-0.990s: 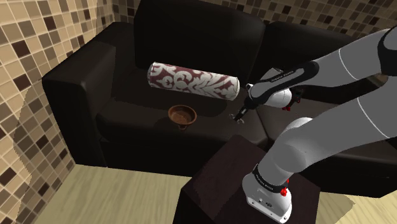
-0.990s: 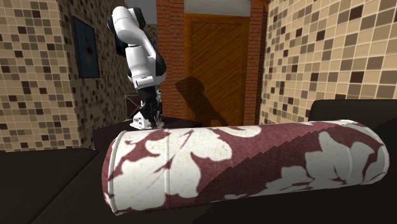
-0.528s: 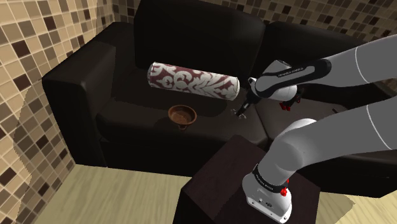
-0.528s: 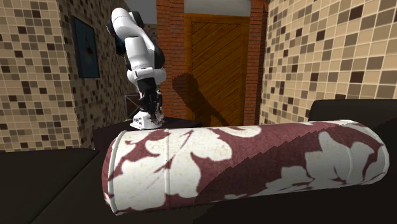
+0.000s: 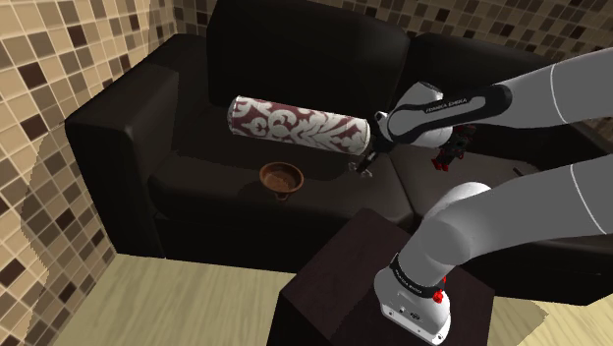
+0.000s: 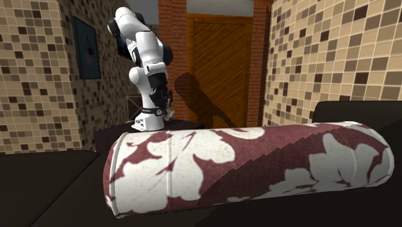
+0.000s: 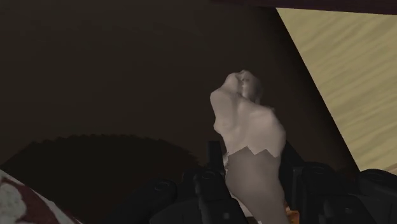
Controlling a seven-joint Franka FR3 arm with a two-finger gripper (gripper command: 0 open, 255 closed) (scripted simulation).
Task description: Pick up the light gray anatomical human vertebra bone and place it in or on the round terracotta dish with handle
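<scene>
A pale grey vertebra bone (image 7: 247,127) sticks out from between my black fingers (image 7: 213,186) in the wrist view, and they clasp it on both sides. In the shoulder view my gripper (image 5: 364,168) hangs just above the black sofa seat (image 5: 324,192), at the right end of a patterned bolster. It is shut on the bone. The round brown dish (image 5: 281,178) sits on the seat to the shoulder view's left of the gripper, about a hand's width of dark cushion away. In the second exterior view the bolster's top edge hides the hand below the arm's wrist (image 6: 154,109).
A maroon and white bolster cushion (image 5: 300,123) lies across the seat behind the dish and fills the foreground (image 6: 245,167) in the second exterior view. The dark stand (image 5: 339,280) is in front of the sofa. Sofa armrest (image 5: 118,128) rises left of the dish.
My gripper, still clasping the bone, has moved towards the shoulder view's left, closer to the bolster's end and the dish. The forearm has lifted and stretched out.
</scene>
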